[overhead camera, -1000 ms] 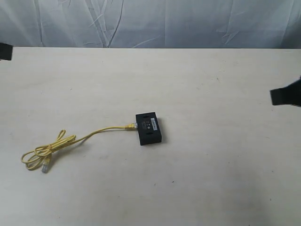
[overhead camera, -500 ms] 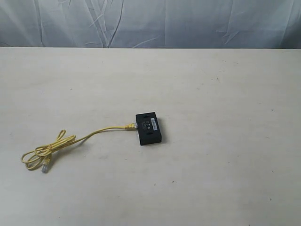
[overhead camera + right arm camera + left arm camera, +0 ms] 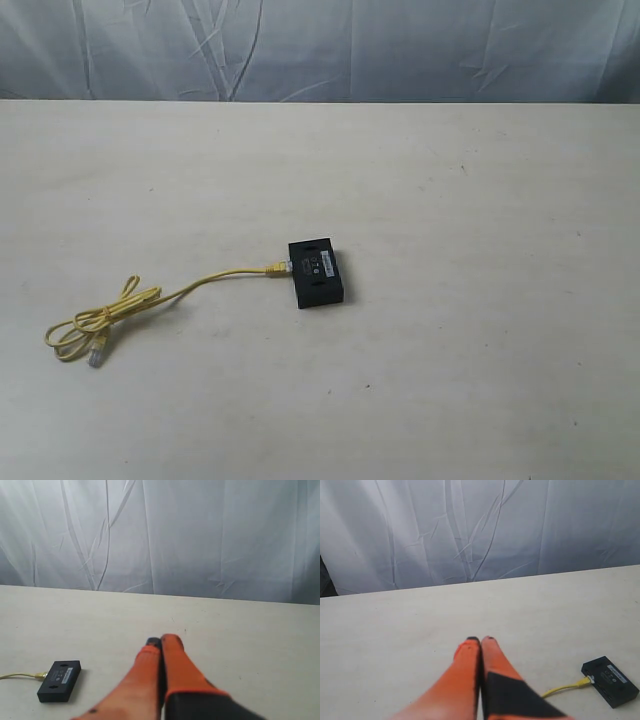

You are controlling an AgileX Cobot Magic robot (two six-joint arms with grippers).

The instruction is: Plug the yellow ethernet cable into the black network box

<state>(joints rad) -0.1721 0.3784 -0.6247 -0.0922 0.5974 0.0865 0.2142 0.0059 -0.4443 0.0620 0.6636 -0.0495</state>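
The black network box (image 3: 318, 273) lies near the middle of the table, white label on top. One plug of the yellow ethernet cable (image 3: 150, 300) sits in the box's left side; the cord runs left to a loose coil, its free clear plug (image 3: 96, 357) lying on the table. Neither arm shows in the exterior view. In the left wrist view my left gripper (image 3: 480, 640) is shut and empty above the table, with the box (image 3: 611, 680) and cable (image 3: 565, 687) off to one side. My right gripper (image 3: 161, 641) is shut and empty too, the box (image 3: 60, 680) lying apart from it.
A pale table (image 3: 470, 350) fills the exterior view. A wrinkled grey-white curtain (image 3: 320, 45) hangs along its far edge.
A second ago dark parts of both arms showed at the left and right edges of the exterior view; they have since withdrawn out of it. Box and cable have not moved.
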